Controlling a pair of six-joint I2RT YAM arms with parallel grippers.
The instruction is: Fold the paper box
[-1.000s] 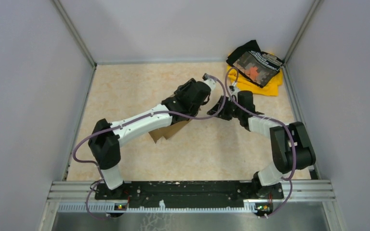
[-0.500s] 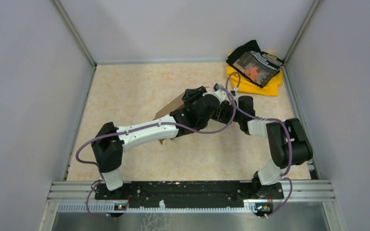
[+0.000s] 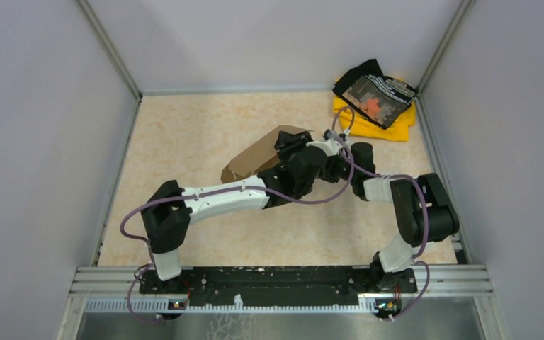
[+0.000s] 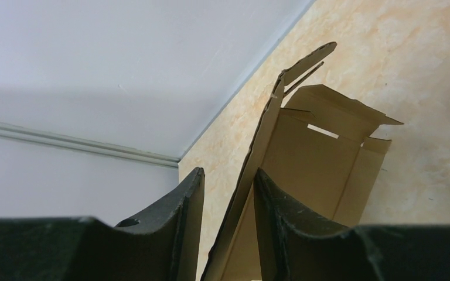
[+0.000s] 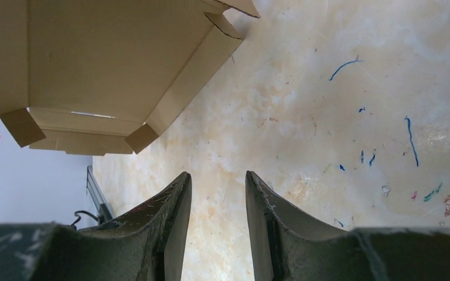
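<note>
Your left tool (image 4: 228, 171) is clamping a thin wall of the paper box (image 4: 322, 158). The raw cardboard edge is running up between its two black, rough-moulded fingers (image 4: 272, 216) and filling the gap lower down. The box is sitting tilted up over the middle of the tabletop (image 3: 184, 127), just left of where your two wrists are meeting. Whether its far end is touching the surface, you cannot tell.

You are looking at plain brown corrugated board with matte faces and sharp scored creases. A narrow slot (image 4: 322, 130) is cut near one fold, small squared tabs (image 5: 20, 126) are sticking out at the corners, and the gripped wall has a jagged die-cut edge.

Your right tool (image 5: 217, 174) is standing partly open with nothing between its fingers, pointing at bare tabletop just beside the box. That surface is showing glossy, cream and marbled, flecked with short blue marks (image 5: 343, 67). A crumpled yellow and black cloth pile (image 3: 377, 99) is lying in the far right corner.
</note>
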